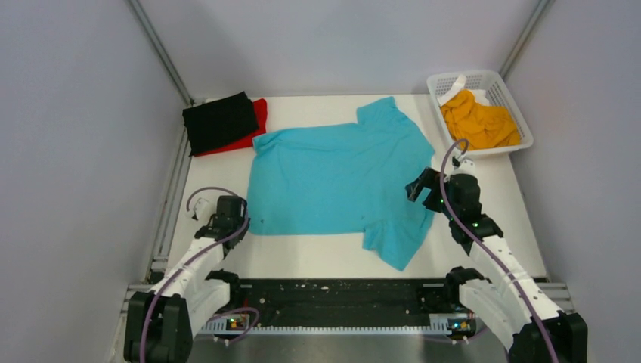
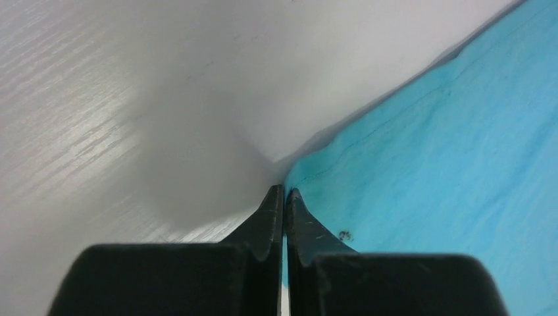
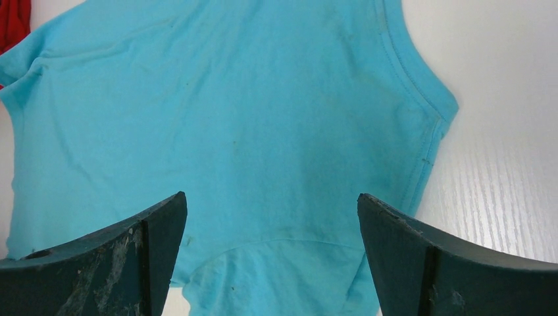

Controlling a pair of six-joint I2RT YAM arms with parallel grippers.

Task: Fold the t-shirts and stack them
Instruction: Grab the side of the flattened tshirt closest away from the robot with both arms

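The turquoise-blue t-shirt (image 1: pixel 340 178) lies spread flat mid-table, hem to the left, collar to the right. My left gripper (image 1: pixel 240 219) is at its near-left hem corner. In the left wrist view the gripper (image 2: pixel 284 189) is shut, with that corner of the shirt (image 2: pixel 428 164) at its tips and a turquoise sliver between the jaws. My right gripper (image 1: pixel 418 187) is open over the near shoulder. In the right wrist view it (image 3: pixel 271 197) hangs wide above the sleeve seam of the shirt (image 3: pixel 230 118). The folded black shirt (image 1: pixel 219 121) lies on the red shirt (image 1: pixel 259 113) at the back left. The orange-yellow shirt (image 1: pixel 480 121) is crumpled in the basket.
The white mesh basket (image 1: pixel 495 78) stands at the back right corner. Grey walls close in the table on three sides, and a metal rail (image 1: pixel 170 197) runs along its left edge. A black strip lies along the near edge between the arm bases.
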